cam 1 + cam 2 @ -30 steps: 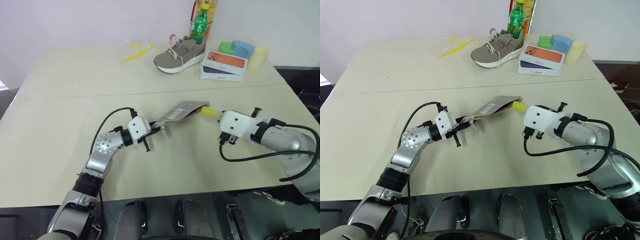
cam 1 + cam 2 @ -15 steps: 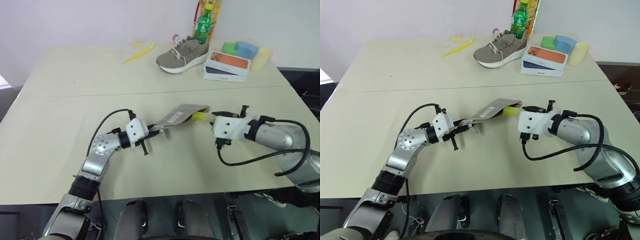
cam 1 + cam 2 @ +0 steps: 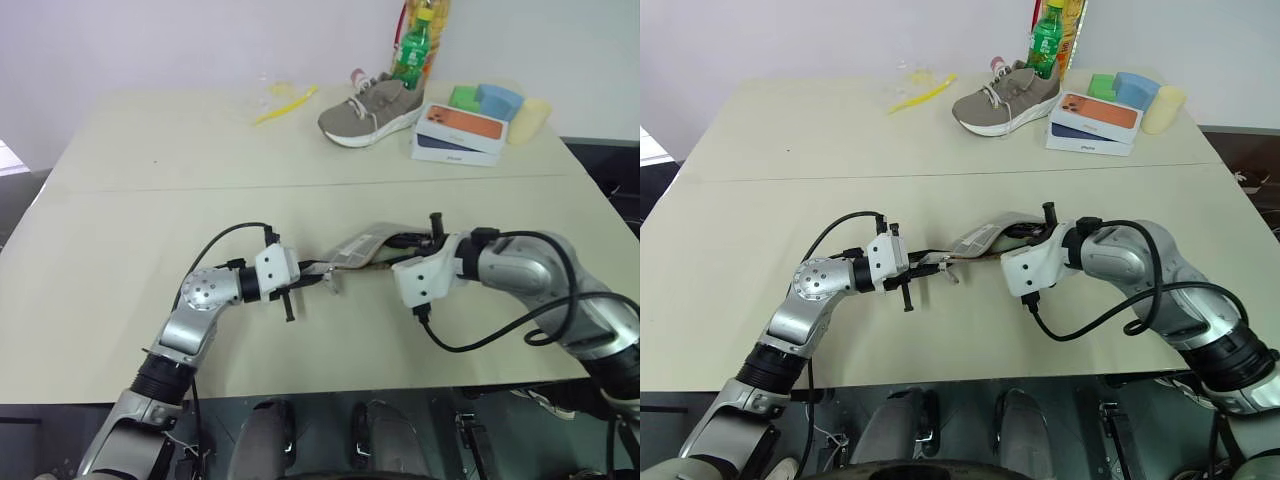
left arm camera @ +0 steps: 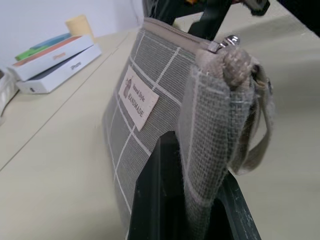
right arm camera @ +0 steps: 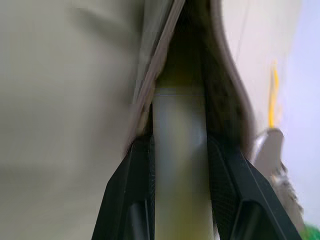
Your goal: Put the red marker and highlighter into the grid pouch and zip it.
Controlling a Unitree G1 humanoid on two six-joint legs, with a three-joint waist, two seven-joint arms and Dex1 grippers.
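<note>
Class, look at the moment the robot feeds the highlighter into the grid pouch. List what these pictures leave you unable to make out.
- Red marker: whether it lies inside the grid pouch is hidden by the fabric.
- Highlighter cap end: hidden in the pouch's dark mouth, right wrist view.
- Right gripper fingers: partly covered by the pouch in the eye views.

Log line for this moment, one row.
left gripper: shut on pouch end | right gripper: shut on highlighter, tip inside pouch mouth | zip: open

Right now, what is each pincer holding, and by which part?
Left pincer grips the grid pouch at its end by the zipper pull. Right pincer clamps the highlighter by its barrel, tip inside the pouch mouth.
</note>
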